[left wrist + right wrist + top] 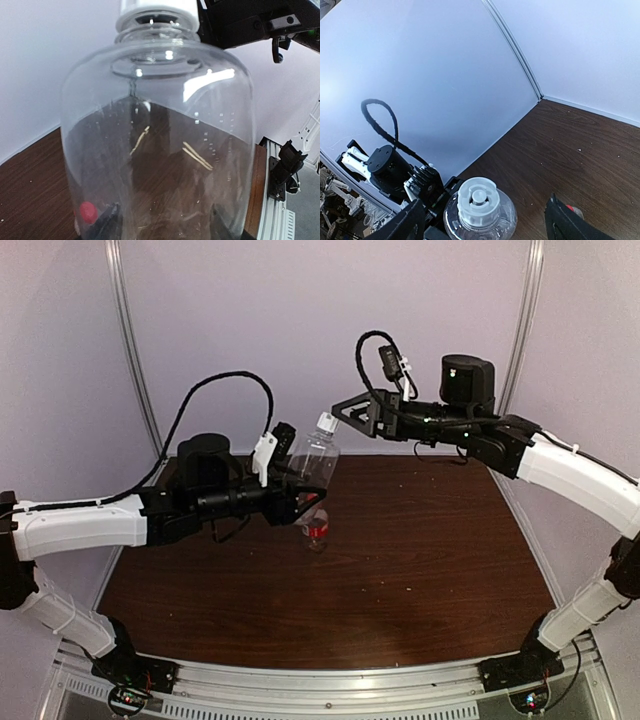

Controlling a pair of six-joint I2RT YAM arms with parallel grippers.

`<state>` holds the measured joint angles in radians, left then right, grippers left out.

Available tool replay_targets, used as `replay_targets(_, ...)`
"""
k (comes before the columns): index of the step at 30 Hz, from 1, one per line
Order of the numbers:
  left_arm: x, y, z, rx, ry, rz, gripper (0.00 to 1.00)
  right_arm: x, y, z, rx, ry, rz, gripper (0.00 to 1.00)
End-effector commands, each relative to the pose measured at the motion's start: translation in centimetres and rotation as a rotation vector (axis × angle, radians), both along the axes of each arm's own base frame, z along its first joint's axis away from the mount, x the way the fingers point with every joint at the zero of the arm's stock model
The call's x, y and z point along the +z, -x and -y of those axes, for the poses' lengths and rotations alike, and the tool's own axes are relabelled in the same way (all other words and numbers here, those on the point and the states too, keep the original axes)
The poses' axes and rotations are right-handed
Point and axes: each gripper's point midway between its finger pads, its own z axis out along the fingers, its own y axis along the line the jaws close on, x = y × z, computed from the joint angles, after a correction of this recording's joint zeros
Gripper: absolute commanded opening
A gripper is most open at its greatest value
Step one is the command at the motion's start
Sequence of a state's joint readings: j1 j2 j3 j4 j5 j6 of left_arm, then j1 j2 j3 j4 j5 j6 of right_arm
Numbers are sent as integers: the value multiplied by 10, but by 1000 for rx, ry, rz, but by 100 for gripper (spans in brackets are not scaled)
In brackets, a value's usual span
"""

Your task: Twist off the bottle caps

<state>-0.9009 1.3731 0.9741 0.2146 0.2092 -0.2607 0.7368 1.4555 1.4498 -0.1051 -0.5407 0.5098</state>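
Observation:
My left gripper point(303, 496) is shut on the lower body of the taller clear unlabelled bottle point(314, 455) and holds it up above the table, tilted. The bottle fills the left wrist view point(160, 140), with its white/grey cap point(157, 12) at the top. My right gripper point(345, 412) is open, right next to that cap point(326, 423). In the right wrist view the cap point(478, 197) sits between the spread fingers point(409, 223), touching neither. The shorter red-labelled bottle point(316, 530) sits on the table below the left gripper. Its red cap point(89, 212) shows through the clear bottle.
The dark wood table point(430, 540) is walled by pale panels at the back and sides. A metal rail point(330, 690) runs along the near edge by the arm bases. A black cable point(230, 380) loops above the left arm.

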Motion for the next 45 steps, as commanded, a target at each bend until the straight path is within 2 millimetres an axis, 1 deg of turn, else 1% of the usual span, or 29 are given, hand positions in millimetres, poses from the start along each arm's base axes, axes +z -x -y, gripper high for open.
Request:
replay_targets(1, 18, -2, 3, 8, 73, 28, 43, 10, -7, -9, -23, -53, 13, 81)
replay_targets(3, 18, -3, 4, 8, 73, 28, 43, 9, -7, -13, -9, -50, 10, 77)
replay_targets(8, 19, -1, 5, -6, 76, 32, 43, 4, -8, -22, 13, -46, 1, 73)
replay_targets(13, 18, 0, 6, -14, 71, 33, 43, 4, -8, -26, 28, -50, 6, 59)
replay_targets(14, 16, 0, 6, -15, 68, 34, 43, 4, -8, -27, 29, -51, 6, 58)
replay_targets(19, 14, 1, 6, -18, 60, 35, 43, 3, -8, -29, 38, -53, 4, 57)
replay_targets(26, 14, 1, 6, -21, 59, 34, 43, -3, -6, -33, 67, -49, -16, 48)
replay_targets(27, 14, 1, 7, -22, 58, 35, 43, 0, -6, -34, 70, -61, -4, 47)
replay_targets(29, 14, 1, 7, -23, 58, 37, 43, 0, -5, -35, 76, -67, -3, 45)
replay_targets(30, 14, 1, 7, -24, 57, 38, 43, 1, -5, -35, 78, -68, -2, 43)
replay_targets(33, 14, 2, 6, -25, 56, 41, 43, 2, -4, -35, 86, -74, 3, 33)
replay_targets(38, 15, 3, 5, -27, 59, 43, 43, 4, -2, -34, 96, -80, 14, 7)
replay_targets(39, 15, 3, 5, -28, 60, 44, 43, 4, -1, -35, 100, -79, 16, 3)
replay_targets(41, 18, 5, 5, -33, 67, 47, 43, 4, 0, -35, 102, -76, 23, 0)
replay_targets(45, 21, 12, 6, -70, 83, 50, 43, 7, 5, -34, 139, -69, 66, 0)
